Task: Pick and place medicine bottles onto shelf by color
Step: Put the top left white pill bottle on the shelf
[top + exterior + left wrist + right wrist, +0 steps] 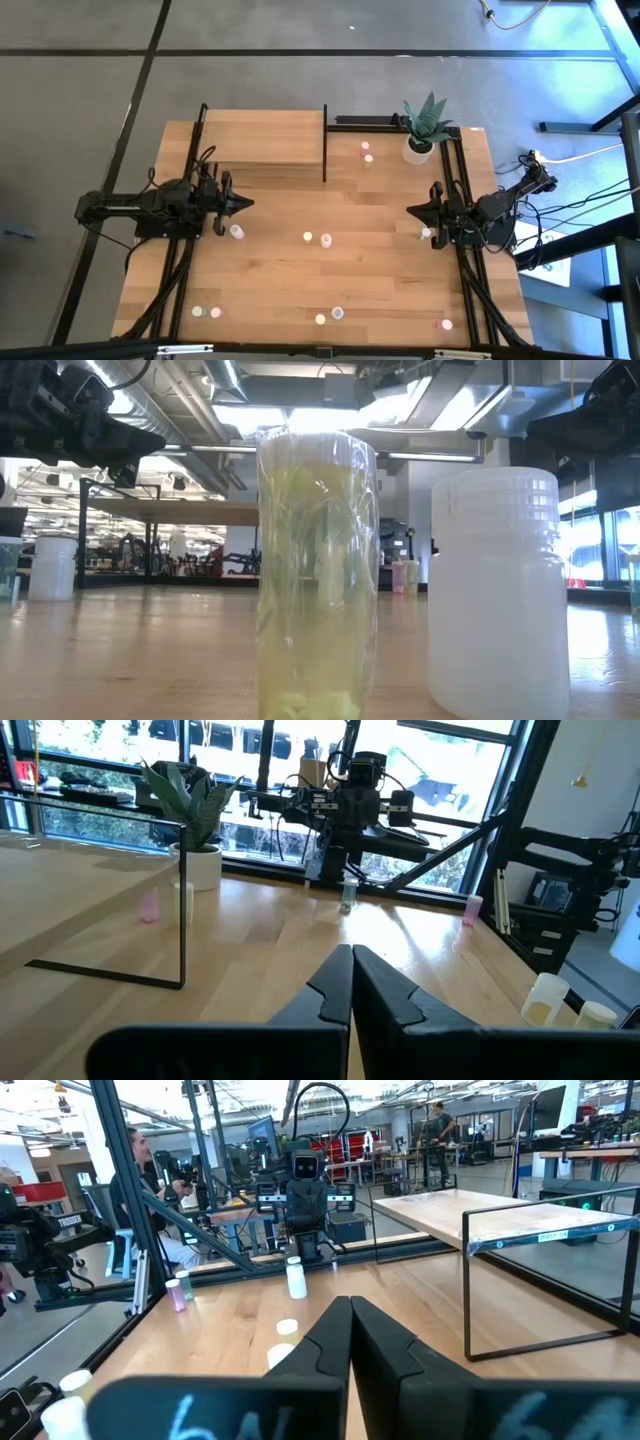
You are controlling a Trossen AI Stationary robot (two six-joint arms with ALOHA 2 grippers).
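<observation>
Several tiny medicine bottles stand scattered on the wooden tabletop: one (pixel 237 232) just near of my left gripper, a pair (pixel 317 238) mid-table, two (pixel 366 154) by the plant, others along the near edge (pixel 329 316). The low view shows a yellow-green bottle (pixel 316 575) and a white one (pixel 497 590) close up. The shelf (pixel 265 140), a raised light-wood platform with black posts, stands at the far left. My left gripper (pixel 248 203) (pixel 352 952) hovers shut at the left side. My right gripper (pixel 410 210) (pixel 350 1302) hovers shut at the right side. Both point level toward mid-table.
A white pot with a green plant (pixel 420 148) stands at the far right, beside the shelf's black frame (pixel 325 140). Black frame rails (pixel 462 200) run along the table's right side. A person (pixel 140 1150) shows in the room beyond the left arm.
</observation>
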